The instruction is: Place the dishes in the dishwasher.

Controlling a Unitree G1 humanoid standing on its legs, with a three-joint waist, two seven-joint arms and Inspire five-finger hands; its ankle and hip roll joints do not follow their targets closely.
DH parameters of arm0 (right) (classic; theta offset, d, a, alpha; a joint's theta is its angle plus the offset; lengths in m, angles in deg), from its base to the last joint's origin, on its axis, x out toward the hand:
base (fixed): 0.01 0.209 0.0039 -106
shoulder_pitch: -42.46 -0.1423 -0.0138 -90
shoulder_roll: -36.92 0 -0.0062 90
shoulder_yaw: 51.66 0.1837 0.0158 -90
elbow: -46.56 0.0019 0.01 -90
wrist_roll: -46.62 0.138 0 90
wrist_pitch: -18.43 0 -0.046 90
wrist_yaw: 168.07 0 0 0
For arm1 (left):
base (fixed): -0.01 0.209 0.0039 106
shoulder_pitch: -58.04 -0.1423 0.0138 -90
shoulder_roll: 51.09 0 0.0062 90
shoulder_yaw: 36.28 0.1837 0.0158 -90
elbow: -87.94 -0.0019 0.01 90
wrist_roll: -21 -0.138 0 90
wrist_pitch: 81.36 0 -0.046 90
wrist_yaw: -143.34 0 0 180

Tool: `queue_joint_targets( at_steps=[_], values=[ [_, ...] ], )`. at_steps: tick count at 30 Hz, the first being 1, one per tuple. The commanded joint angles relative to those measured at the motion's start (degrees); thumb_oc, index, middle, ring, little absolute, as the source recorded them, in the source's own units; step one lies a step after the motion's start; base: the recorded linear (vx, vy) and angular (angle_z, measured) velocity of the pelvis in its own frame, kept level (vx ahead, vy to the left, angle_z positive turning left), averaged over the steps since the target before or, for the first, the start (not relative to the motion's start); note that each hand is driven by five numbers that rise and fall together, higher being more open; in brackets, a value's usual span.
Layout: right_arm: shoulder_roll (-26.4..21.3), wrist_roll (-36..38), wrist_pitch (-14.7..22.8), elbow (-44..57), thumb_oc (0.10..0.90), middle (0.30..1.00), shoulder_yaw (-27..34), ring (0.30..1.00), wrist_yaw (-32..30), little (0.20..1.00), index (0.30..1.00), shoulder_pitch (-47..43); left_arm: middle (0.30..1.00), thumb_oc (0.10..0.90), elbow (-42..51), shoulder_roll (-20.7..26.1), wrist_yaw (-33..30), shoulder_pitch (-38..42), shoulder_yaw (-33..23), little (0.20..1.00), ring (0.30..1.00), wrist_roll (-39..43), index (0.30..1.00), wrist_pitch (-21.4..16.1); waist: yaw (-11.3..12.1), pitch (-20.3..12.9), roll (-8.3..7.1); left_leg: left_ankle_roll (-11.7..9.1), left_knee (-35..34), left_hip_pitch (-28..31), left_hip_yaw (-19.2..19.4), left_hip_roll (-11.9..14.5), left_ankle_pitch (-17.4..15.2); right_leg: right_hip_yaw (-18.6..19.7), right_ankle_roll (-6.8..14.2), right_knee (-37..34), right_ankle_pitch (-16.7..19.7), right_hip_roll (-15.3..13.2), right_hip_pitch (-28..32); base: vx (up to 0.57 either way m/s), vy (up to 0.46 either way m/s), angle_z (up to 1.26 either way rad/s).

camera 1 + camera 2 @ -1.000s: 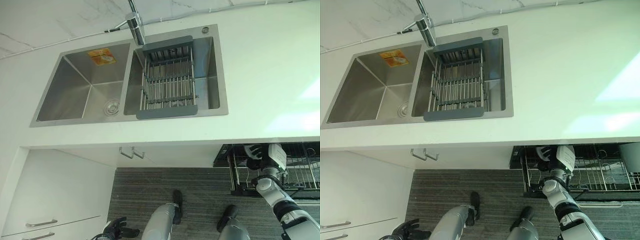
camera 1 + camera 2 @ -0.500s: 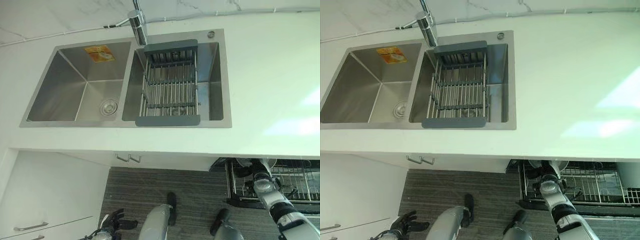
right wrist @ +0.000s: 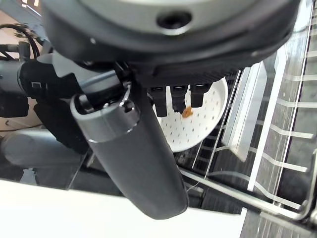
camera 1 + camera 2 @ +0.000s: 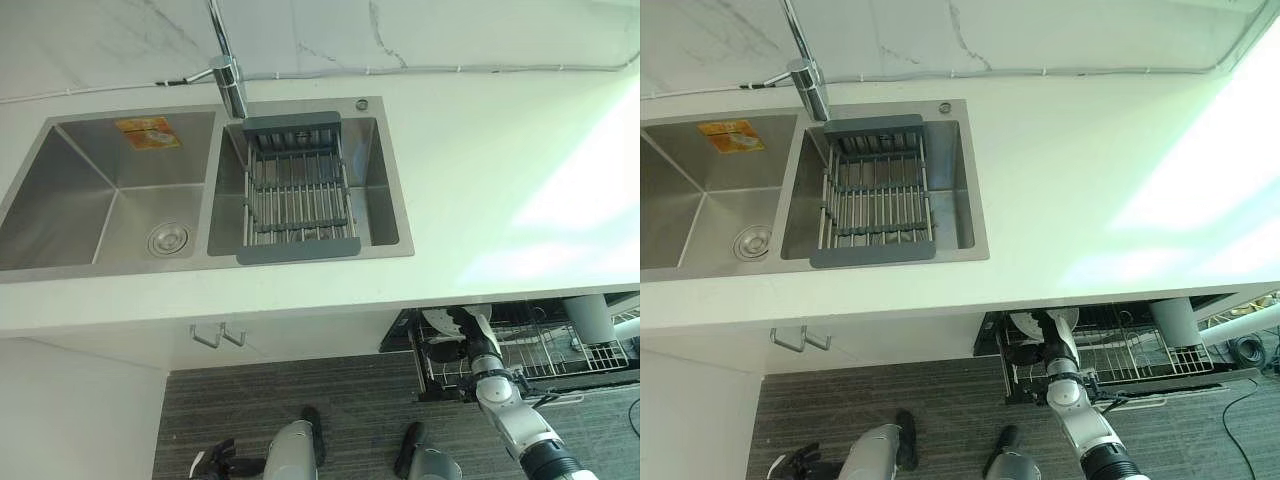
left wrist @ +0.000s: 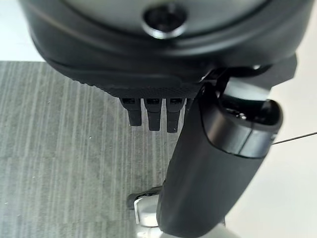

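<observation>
The right hand (image 3: pixel 148 94) is down at the pulled-out dishwasher rack (image 4: pixel 545 352), below the counter edge, at about five o'clock in the left eye view. In its own wrist view the fingers (image 3: pixel 181 96) run fairly straight and loose, the thumb (image 3: pixel 131 158) stands apart, and nothing is pinched between them. So that hand is empty and relaxed.

The dish to watch is the white perforated plate (image 3: pixel 198 124). It sits in the rack just past the fingertips, dead ahead along the line of the hand, with a small orange crumb on its face. Whether the fingertips touch it or merely hang in front of it, I cannot tell. It looks propped between the wires, tilted, not flat, and its face is turned toward the palm. Judging from that, any next nudge or release runs straight forward along the fingers.

The head views give what the wrist cannot. They show the rack (image 4: pixel 1120 352) drawn out beneath the counter (image 4: pixel 500 180), the sink (image 4: pixel 120 200) well off at ten o'clock and the drying rack (image 4: pixel 298 190) across its right basin bare of dishes. There the plate (image 4: pixel 1025 325) is only a pale sliver at the rack's near end.

The left hand (image 5: pixel 153 111) hangs low over the grey striped floor (image 5: pixel 59 148). Its fingers are straight and idle, well apart from the dishwasher. The right hand is clearly nearer.
</observation>
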Motion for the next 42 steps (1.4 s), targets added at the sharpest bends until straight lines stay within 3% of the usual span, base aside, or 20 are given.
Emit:
queue_joint_targets(
  at_steps=[1,9,11,14,15,16,20,23,24,25,28,35,38,42],
  values=[
    [-4.1,-4.5,4.2,7.2,0.8,0.9,4.8,0.9,-4.4,0.9,0.9,-4.4,0.9,0.8,-0.2,2.4,-1.9,-2.5,0.7,0.9,0.9,-1.5,0.9,0.0,1.3,-2.4,0.09,-2.9,-5.8,4.4,1.5,2.9,-1.6,0.6,5.6,4.4,-6.2,-4.2,1.7,-0.08,-0.017,-0.1],
    [-5.1,-3.8,4.3,13.1,0.8,0.9,6.4,0.9,-2.7,0.9,0.9,-1.7,0.9,0.8,1.0,2.2,-1.5,-2.8,-0.1,0.9,0.9,-1.9,0.9,1.8,-0.1,-3.3,-1.21,-3.2,-5.8,7.0,2.8,3.5,-3.5,2.2,6.2,4.4,-7.6,-3.0,2.7,0.01,-0.011,-0.18],
    [-5.5,-1.8,4.4,15.0,0.8,0.9,7.5,0.9,-1.0,0.9,0.9,-0.6,0.9,0.8,1.5,2.0,-1.3,-2.9,-0.5,0.9,0.9,-2.4,0.9,2.5,-1.0,-3.5,-1.72,-2.8,-5.8,7.2,4.2,4.1,-2.6,2.1,5.3,4.4,-6.9,-2.5,2.4,-0.05,-0.009,-0.11],
    [-5.7,-0.8,4.3,15.8,0.8,0.9,8.3,0.9,-0.3,0.9,0.9,0.2,0.9,0.8,2.0,1.9,-1.2,-3.1,-0.6,0.9,0.9,-2.6,0.9,3.2,-1.4,-3.9,-1.97,-3.3,-5.8,8.3,4.0,4.3,-3.9,3.2,5.8,4.4,-8.1,-2.0,3.0,0.0,-0.009,-0.18],
    [-6.1,0.3,4.4,16.9,0.8,0.9,9.6,0.9,0.0,0.9,0.9,1.1,0.9,0.8,2.3,1.8,-1.1,-3.2,-0.7,0.9,0.9,-2.6,0.9,3.6,-2.1,-4.0,-2.25,-2.9,-5.8,8.2,5.1,4.7,-2.7,3.0,5.0,4.4,-7.3,-1.6,2.5,0.0,-0.008,-0.2],
    [-6.2,0.5,4.5,17.1,0.8,0.9,10.1,0.9,0.2,0.9,0.9,1.4,0.9,0.8,2.3,1.7,-1.1,-3.3,-0.8,0.9,0.9,-2.5,0.9,3.7,-2.4,-4.3,-2.34,-3.4,-5.8,8.9,4.6,4.6,-4.0,3.8,5.5,4.4,-8.4,-1.3,3.0,0.0,-0.008,-0.13],
    [-6.5,2.0,5.7,18.5,0.8,0.9,12.4,0.9,-1.1,0.9,0.9,3.2,0.9,0.8,2.5,1.2,-1.2,-3.3,-0.9,0.9,0.9,-2.7,0.9,4.3,-3.5,-4.6,-2.72,-3.0,-5.8,8.9,5.7,4.9,-3.0,4.2,4.5,4.4,-7.7,-0.4,2.3,-0.04,-0.002,-0.15],
    [-6.6,1.9,9.6,19.8,0.8,0.9,14.7,0.9,-6.8,0.9,0.9,4.4,0.9,0.8,2.5,0.8,-1.4,-3.4,-0.7,0.9,0.9,-3.5,0.9,4.5,-4.3,-4.8,-2.91,-3.0,-5.8,9.3,6.0,5.0,-3.2,5.0,4.3,4.4,-7.9,0.2,2.1,0.01,-0.014,-0.16],
    [-6.0,0.8,13.0,21.0,0.8,0.9,17.0,0.9,-11.5,0.9,0.9,6.1,0.9,0.8,2.3,0.3,-1.9,-3.2,-0.5,0.9,0.9,-4.0,0.9,4.3,-5.2,-5.1,-2.95,-2.9,-5.8,9.7,6.3,5.0,-3.4,5.6,4.3,4.4,-8.0,0.7,2.0,0.02,-0.033,-0.27],
    [-5.8,0.8,13.8,21.1,0.8,0.9,17.3,0.9,-12.5,0.9,0.9,6.4,0.9,0.8,2.3,0.3,-1.9,-3.2,-0.5,0.9,0.9,-4.2,0.9,4.2,-5.4,-5.1,-2.95,-2.9,-5.8,9.8,6.3,5.0,-3.5,5.7,4.3,4.4,-8.0,0.7,2.0,0.03,-0.046,-0.32],
    [-5.4,-2.4,21.3,21.7,0.8,0.9,20.3,0.9,-19.8,0.9,0.9,9.0,0.9,0.8,2.5,0.3,-1.6,-3.1,-0.1,0.9,0.9,-5.0,0.9,4.2,-6.7,-5.4,-2.61,-2.7,-5.8,10.4,6.8,5.0,-3.8,6.5,4.1,4.4,-8.3,1.3,2.1,0.03,-0.028,-0.15],
    [-4.3,-2.5,32.8,19.1,0.8,0.9,29.3,0.9,-33.7,0.9,0.9,13.2,0.9,0.8,1.6,0.9,-0.5,-2.7,1.4,0.9,0.9,-5.2,0.9,2.7,-9.3,-5.6,-1.61,-2.0,-5.8,11.3,7.4,4.9,-4.5,7.5,3.3,4.4,-9.4,2.9,3.1,0.04,-0.023,-0.16],
    [-4.6,-9.6,33.1,15.2,0.8,0.9,33.1,0.9,-40.8,0.9,0.9,15.2,0.9,0.8,1.0,1.4,0.0,-1.9,1.9,0.9,0.9,-4.9,0.9,3.1,-10.0,-5.4,-1.24,-1.6,-5.8,11.4,7.0,4.6,-4.6,7.7,2.9,4.4,-9.8,3.7,3.6,0.03,-0.009,-0.05],
    [-4.0,-7.8,32.9,9.2,0.8,0.9,34.3,0.9,-43.9,0.9,0.9,16.0,0.9,0.8,0.5,1.5,0.0,-2.0,2.7,0.9,0.9,-3.9,0.9,2.6,-10.3,-4.8,-0.91,-1.3,-5.8,11.6,6.7,4.1,-4.7,7.7,2.3,4.4,-10.1,4.1,3.8,0.0,-0.006,-0.04]
  ],
)
